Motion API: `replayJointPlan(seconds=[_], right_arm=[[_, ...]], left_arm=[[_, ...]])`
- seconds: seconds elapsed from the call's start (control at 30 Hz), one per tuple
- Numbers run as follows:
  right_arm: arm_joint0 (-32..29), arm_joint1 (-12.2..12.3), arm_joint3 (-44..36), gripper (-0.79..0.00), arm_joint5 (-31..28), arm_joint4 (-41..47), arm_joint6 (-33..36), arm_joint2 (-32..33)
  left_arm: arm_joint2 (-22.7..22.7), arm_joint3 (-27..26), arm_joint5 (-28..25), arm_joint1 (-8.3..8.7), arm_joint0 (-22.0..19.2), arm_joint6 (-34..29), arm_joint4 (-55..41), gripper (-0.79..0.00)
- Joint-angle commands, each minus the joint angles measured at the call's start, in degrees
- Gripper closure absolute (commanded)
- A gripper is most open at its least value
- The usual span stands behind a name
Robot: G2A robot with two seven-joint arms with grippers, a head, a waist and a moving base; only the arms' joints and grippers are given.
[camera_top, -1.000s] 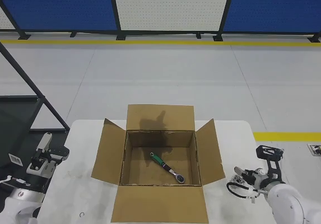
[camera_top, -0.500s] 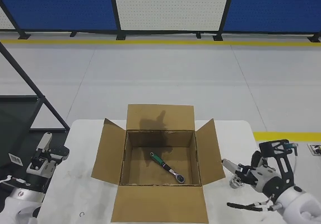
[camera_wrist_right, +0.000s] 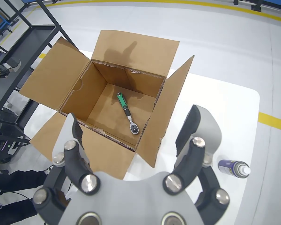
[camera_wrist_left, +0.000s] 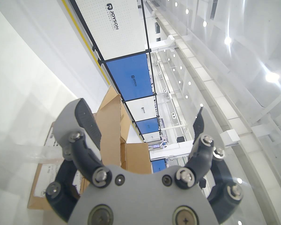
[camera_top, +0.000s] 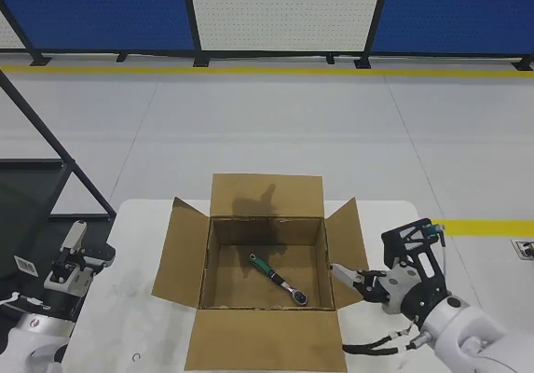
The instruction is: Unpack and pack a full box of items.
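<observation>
Within the last second the right arm has swung in from the far side of the surface [camera_top: 127, 308] toward the box [camera_top: 265, 338]. Its pincer [camera_top: 349, 276] now hangs above the box's right flap. The left arm has not moved. It sits well off the box's left flap.

A green-handled wrench [camera_top: 279, 281] lies flat on the box floor, slanting from the middle toward the front right corner, and nothing else can be seen inside. A can [camera_wrist_right: 234, 166] stands upright on the surface beyond the right flap. This suggests unpacking is nearly done, with the wrench the last item and the arm's likely target.

The right arm is raised above the box rim and tilted, so its wrist looks down into the opening. The right pincer [camera_wrist_right: 133, 115] is spread wide and holds nothing. The left pincer [camera_wrist_left: 141, 108] is also wide and empty, and it points up and away over the box's flaps rather than down at them.
</observation>
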Motion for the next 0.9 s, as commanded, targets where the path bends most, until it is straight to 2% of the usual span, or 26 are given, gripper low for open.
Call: replayJointPlan(seconds=[0.0, 0.13, 0.2, 0.3, 0.47, 0.57, 0.7, 0.87], right_arm=[[-0.15, 0.0, 0.19, -0.785, -0.1, 0.15, -0.5, -0.16], [0.5, 0.27, 1.8, -0.785, -5.1, 0.6, -4.27, -4.52], [4.27, 0.36, 3.78, -0.785, -7.87, 0.0, -3.89, -8.37], [12.13, 0.12, 9.43, -0.785, -8.88, -0.91, -1.95, -14.54], [26.5, -1.01, 25.83, -0.785, -7.47, 0.47, 3.96, -23.39], [33.0, -1.79, 36.76, -0.785, -7.25, 1.52, 7.16, -27.64], [37.72, -2.58, 48.83, -0.785, -8.77, 3.42, 7.11, -31.2], [39.57, -3.24, 59.73, -0.785, -8.82, 3.78, 3.5, -33.7]], left_arm=[[0.0, 0.0, 0.0, 0.0, 0.0, 0.0, 0.0, -0.785], [0.0, 0.0, 0.0, 0.0, 0.0, 0.0, 0.0, -0.785], [0.0, 0.0, 0.0, 0.0, 0.0, 0.0, 0.0, -0.785], [0.0, 0.0, 0.0, 0.0, 0.0, 0.0, 0.0, -0.785], [-0.48, -0.23, -0.75, -0.07, 1.0, 0.81, -0.77, -0.785], [-1.26, -0.42, -1.17, -0.1, 1.82, 1.46, -1.52, -0.785], [-2.07, -0.85, -1.55, -0.12, 2.7, 1.93, -2.19, -0.785], [-2.31, -1.25, -1.72, -0.14, 3.28, 2.32, -2.39, -0.785]])
